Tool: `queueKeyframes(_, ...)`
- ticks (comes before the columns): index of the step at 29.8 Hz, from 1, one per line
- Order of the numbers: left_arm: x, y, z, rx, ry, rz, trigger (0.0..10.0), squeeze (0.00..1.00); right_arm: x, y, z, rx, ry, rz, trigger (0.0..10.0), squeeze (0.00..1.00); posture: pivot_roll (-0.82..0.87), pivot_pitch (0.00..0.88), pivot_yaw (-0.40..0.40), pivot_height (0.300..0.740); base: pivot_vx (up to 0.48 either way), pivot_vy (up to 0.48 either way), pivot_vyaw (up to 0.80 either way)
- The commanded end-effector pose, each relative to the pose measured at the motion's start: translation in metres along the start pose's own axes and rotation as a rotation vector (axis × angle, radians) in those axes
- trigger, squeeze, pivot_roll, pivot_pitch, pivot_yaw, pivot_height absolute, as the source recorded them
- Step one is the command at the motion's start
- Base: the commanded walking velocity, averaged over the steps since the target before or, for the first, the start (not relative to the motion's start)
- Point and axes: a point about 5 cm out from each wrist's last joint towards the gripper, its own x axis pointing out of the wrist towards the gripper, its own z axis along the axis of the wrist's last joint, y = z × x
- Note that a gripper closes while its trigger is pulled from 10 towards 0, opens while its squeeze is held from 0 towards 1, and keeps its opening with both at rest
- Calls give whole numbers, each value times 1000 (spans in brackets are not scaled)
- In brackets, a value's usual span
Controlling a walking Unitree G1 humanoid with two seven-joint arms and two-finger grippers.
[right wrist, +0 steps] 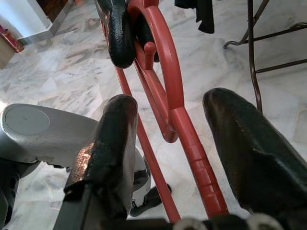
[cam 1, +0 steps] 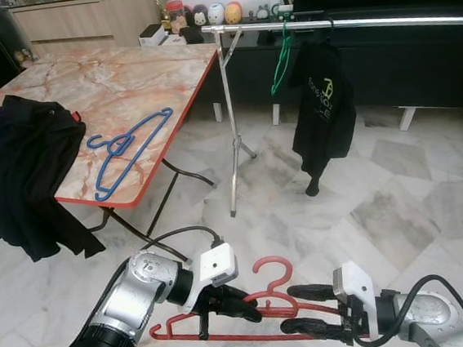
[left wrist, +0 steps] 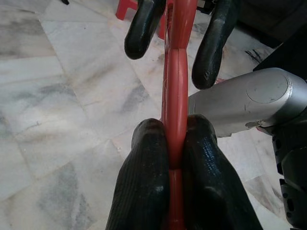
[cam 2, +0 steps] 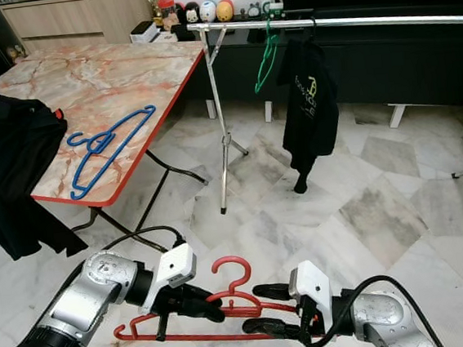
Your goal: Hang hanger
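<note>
Two grippers on glossy red plastic hanger (cam 1: pixel 252 307): left gripper (cam 1: pixel 242 305) clamped tight on it, right gripper (cam 1: pixel 298 309) fingers spread loose either side.

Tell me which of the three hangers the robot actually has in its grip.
The red hanger: the left pincer is shut on it above the floor. The blue hanger lies on the table; the green hanger hangs on the rail.

**Surfaces and their loads**

You have a marble-top table (cam 1: pixel 116 86) with a red edge. A blue hanger (cam 1: pixel 126 147) lies flat near its front edge. Beside the blue hanger, a black garment (cam 1: pixel 18 173) drapes over the table's edge. The clothes rack (cam 1: pixel 231 124) stands on the marble floor (cam 1: pixel 382 208) just beyond the table's corner.
</note>
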Motion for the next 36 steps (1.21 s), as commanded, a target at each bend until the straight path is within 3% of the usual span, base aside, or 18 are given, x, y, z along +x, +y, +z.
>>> queueKeyframes(1,-1,-2,3,12,-13,-13,10000,0,1,-1,2,-13,-4,2,0,0,-65,0,55,740,0,0,0)
queueKeyframes(23,-2,0,5,21,-26,12,10000,0,2,-1,3,-1,-30,4,0,0,-63,0,58,740,0,0,0)
queueKeyframes(24,-3,1,5,21,-27,16,10000,1000,3,-1,3,-1,-30,5,0,0,-63,0,58,740,0,0,0)
queueKeyframes(36,-3,5,8,10,-61,47,10000,1000,3,0,3,8,-34,18,0,0,-63,0,58,740,0,0,0)
